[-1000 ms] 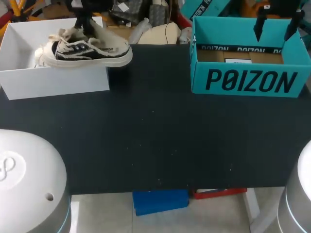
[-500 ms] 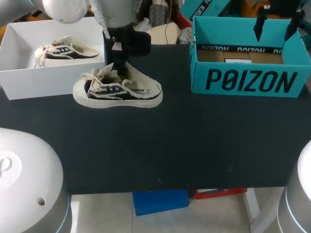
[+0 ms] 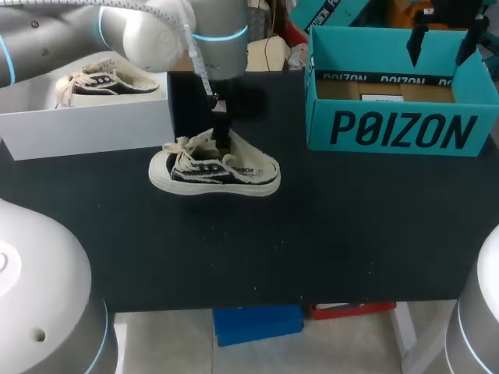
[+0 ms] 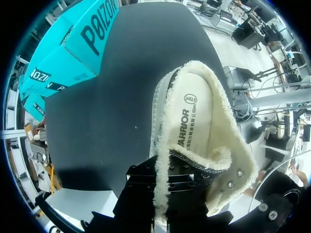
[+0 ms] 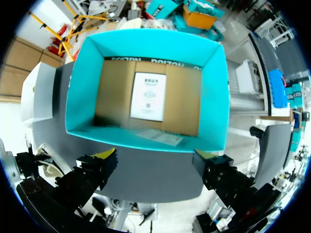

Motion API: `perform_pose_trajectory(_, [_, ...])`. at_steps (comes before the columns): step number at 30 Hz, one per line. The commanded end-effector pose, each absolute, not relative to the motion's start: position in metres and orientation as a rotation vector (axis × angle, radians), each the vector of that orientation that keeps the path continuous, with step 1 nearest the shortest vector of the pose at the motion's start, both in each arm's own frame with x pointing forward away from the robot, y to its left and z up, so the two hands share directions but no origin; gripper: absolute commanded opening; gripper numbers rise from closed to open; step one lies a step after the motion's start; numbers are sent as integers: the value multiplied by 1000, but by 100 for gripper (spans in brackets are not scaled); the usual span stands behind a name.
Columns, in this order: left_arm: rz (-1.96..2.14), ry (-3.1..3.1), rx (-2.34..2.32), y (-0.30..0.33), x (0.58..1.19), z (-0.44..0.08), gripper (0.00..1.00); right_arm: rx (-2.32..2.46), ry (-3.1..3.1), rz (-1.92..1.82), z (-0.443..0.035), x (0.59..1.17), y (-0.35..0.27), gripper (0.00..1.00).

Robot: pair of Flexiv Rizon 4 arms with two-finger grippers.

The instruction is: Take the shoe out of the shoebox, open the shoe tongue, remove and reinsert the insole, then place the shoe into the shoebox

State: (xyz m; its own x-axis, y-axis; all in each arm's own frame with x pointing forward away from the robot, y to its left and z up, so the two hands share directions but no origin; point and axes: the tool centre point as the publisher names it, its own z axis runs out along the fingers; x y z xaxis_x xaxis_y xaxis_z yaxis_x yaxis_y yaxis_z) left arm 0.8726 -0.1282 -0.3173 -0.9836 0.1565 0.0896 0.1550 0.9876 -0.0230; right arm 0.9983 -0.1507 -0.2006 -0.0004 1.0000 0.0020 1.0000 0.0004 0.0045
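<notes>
White shoebox at the table's far left corner holds one black-and-cream sneaker; the teal box at the far right corner holds a white card on its brown floor. Just beside the shoebox and well apart from the near edge, the shoe is sole-down over open table, the left gripper clamped on its fleecy collar, fingertips hidden. The right gripper hangs above the teal box, fingers spread wide, grasping nothing.
</notes>
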Motion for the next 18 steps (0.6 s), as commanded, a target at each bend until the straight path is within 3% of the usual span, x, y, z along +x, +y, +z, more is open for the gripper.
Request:
perform_pose_trajectory(1, [5,-3011,-236,-145,875,-350,0,2220,2221,4,-200,999,-150,100])
perform_pose_trajectory(18, [-6,-2954,-261,-174,857,-395,0,2220,2221,4,-200,999,-150,100])
